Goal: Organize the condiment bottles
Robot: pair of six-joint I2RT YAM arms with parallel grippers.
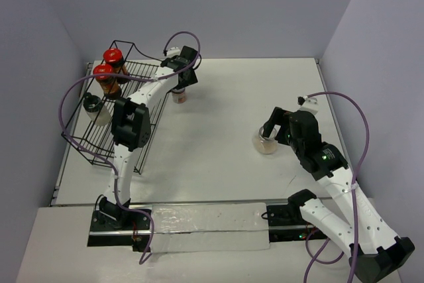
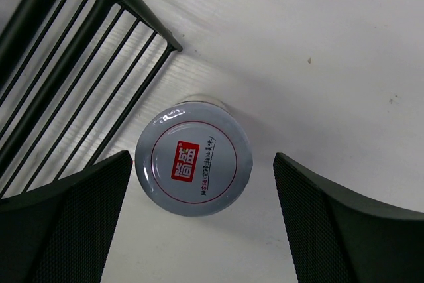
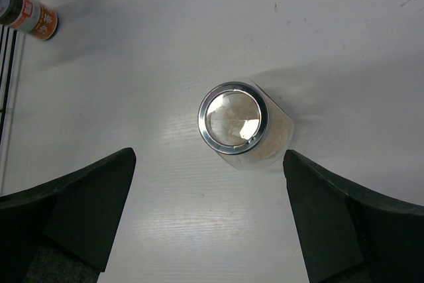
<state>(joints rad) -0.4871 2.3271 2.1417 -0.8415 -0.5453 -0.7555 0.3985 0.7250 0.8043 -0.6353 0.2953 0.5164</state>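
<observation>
The silver-lidded jar [image 2: 193, 158] stood upright on the table [image 1: 218, 164], just beside the rack's [image 1: 139, 71] corner. You held the left gripper [image 1: 183, 84] over it with the jaws wide apart, one on each side of the lid, gripping nothing. The wide jar [image 3: 233, 122] sat upright well apart to the right, on bare table. Your right gripper [image 1: 271, 134] hung over it with the jaws fully spread and clear of the glass. In the rack, the two red-lidded jars [image 1: 108, 65] stood side by side at the far end, and the black-capped jar [image 1: 93, 107] stood nearer along the left side.
</observation>
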